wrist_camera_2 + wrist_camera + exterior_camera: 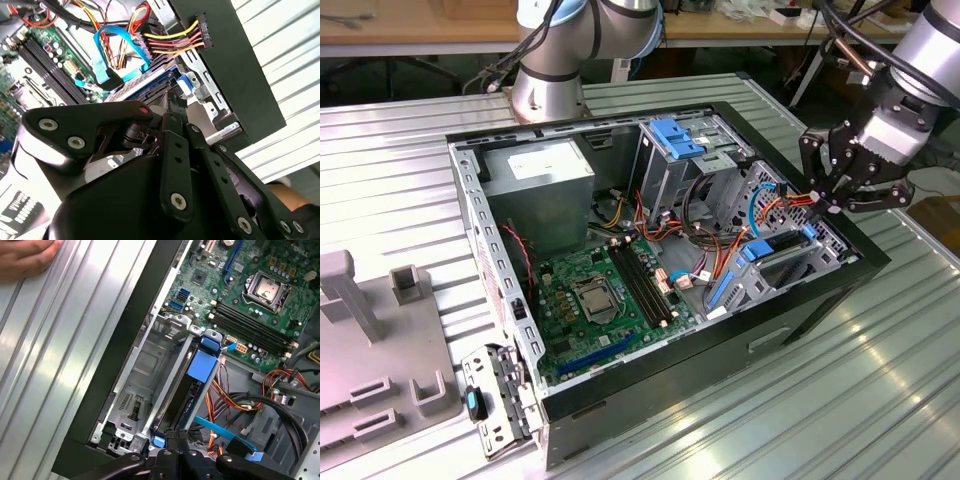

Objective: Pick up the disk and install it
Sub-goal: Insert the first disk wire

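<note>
Disk [202, 365]: bright blue carrier, dark grey body. Motherboard [590, 310] green. End effector [835, 203] black. Desk [880, 400] ribbed silver.

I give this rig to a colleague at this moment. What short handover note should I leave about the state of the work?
Gripper: shut, holding nothing, fingertips close to the disk's outer end.
Disk: stands on edge in the drive cage of the open computer case.
Done: disk is in the cage, out of the gripper.
Left: cannot tell whether it is fully seated.
Note: a person's hand lies on the table beside the case.
</note>
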